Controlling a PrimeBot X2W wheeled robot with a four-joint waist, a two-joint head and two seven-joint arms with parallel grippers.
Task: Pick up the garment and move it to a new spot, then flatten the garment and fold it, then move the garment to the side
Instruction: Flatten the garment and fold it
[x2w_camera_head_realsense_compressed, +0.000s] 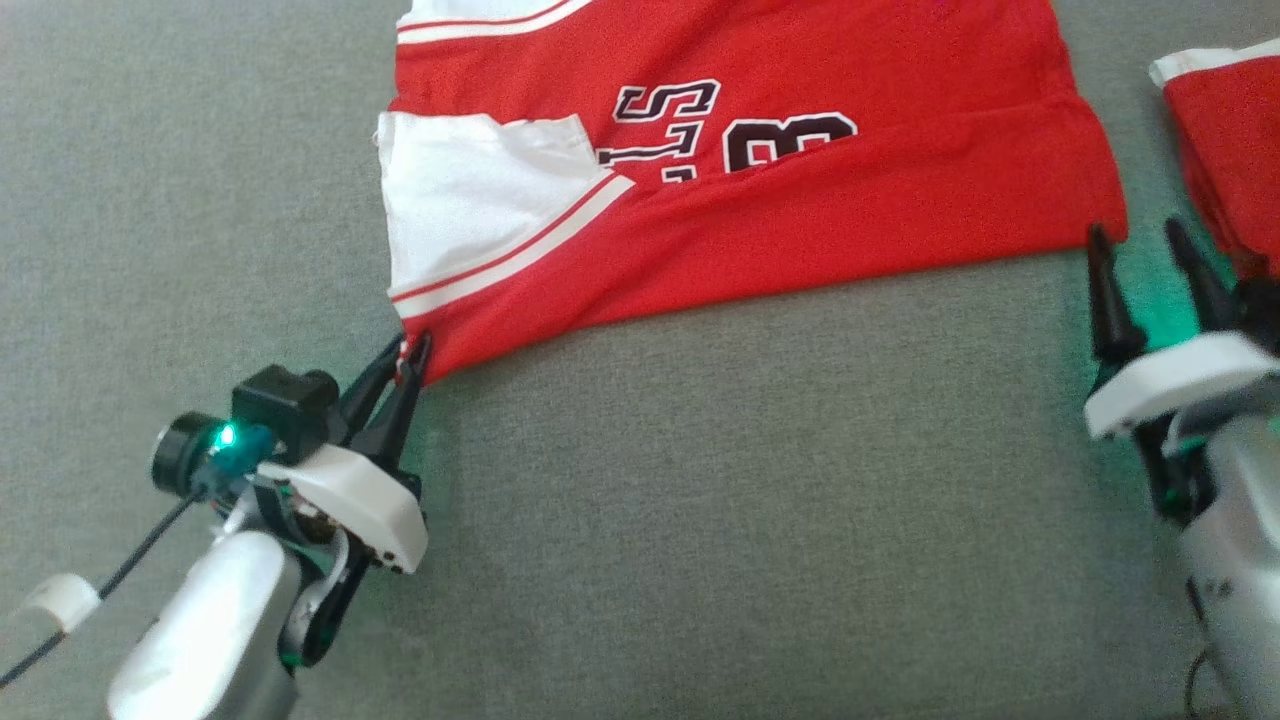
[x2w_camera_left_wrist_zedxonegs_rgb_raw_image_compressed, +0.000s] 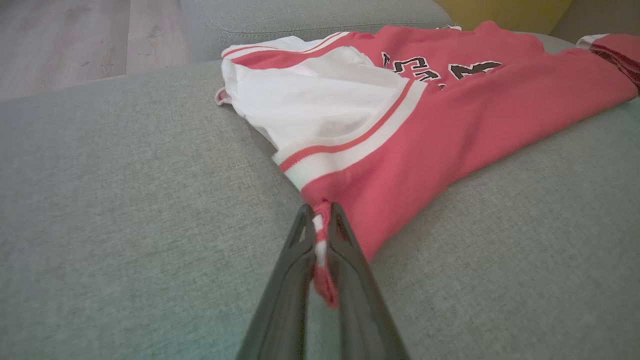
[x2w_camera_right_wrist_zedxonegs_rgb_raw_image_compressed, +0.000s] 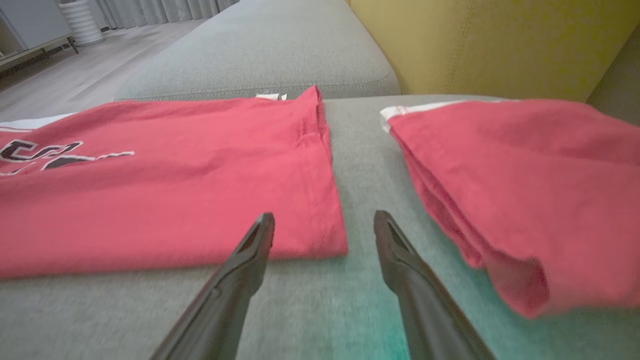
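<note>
Two tools sit at the near edge of the garment (x2w_camera_head_realsense_compressed: 800, 220), one at each front corner. The left tool (x2w_camera_head_realsense_compressed: 415, 350) is nearly shut, its two dark fingers (x2w_camera_left_wrist_zedxonegs_rgb_raw_image_compressed: 300, 250) pinched together on the garment's near-left corner. In the left wrist view a bunched strip of red and white cloth shows clamped between them. The right tool (x2w_camera_head_realsense_compressed: 1136, 232) stands wide open and holds nothing. Its tips lie at the garment's near-right corner, one finger (x2w_camera_right_wrist_zedxonegs_rgb_raw_image_compressed: 250, 250) overlapping the hem in the right wrist view and the other over bare cushion. Whether that finger touches the cloth cannot be told.

The garment is a red jersey with a white side panel, white and red trim and black-and-white lettering. It lies spread and mostly flat on the grey sofa cushion (x2w_camera_head_realsense_compressed: 700, 500), running away from both tools. Just beside it on the right, apart from it by a strip of cushion, lies a second red garment (x2w_camera_right_wrist_zedxonegs_rgb_raw_image_compressed: 525, 190), folded in layers. Beyond are a yellow backrest (x2w_camera_right_wrist_zedxonegs_rgb_raw_image_compressed: 500, 40) and a wooden floor (x2w_camera_left_wrist_zedxonegs_rgb_raw_image_compressed: 60, 40).
</note>
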